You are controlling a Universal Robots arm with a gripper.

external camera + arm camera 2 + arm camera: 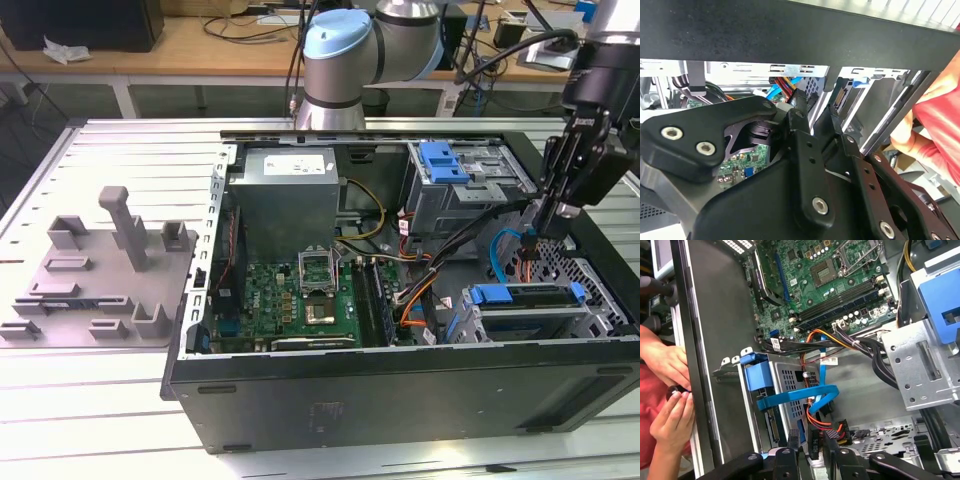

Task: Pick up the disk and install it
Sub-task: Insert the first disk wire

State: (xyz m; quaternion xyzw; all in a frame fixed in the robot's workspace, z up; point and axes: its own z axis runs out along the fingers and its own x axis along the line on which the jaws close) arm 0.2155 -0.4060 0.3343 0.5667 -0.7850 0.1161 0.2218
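Jaws stand narrow at the tip of the gripper [532, 240], and in the first wrist view the gripper [811, 441] appears to pinch a black cable plug [813, 442] trailing red, orange and black wires. It hangs inside the open computer case [400, 390], just above that case's corner bay. The disk [520, 297] lies in that bay with its blue frame uppermost, apparently already seated, and a flat blue cable [800, 399] loops across the bay's perforated wall. Outside the case wall a person's two hands hold a small black object. I judge the disk to be stiff and dense for its size, with smooth metal faces that would slip under a light pinch, and sensitive to knocks. The safer hold looks to be across its long edges on the plastic frame, clear of the connector end. The power supply box [288, 190] at the case's far end carries a pale printed label, and small white tags hang on the cables, but none of that print can be made out.
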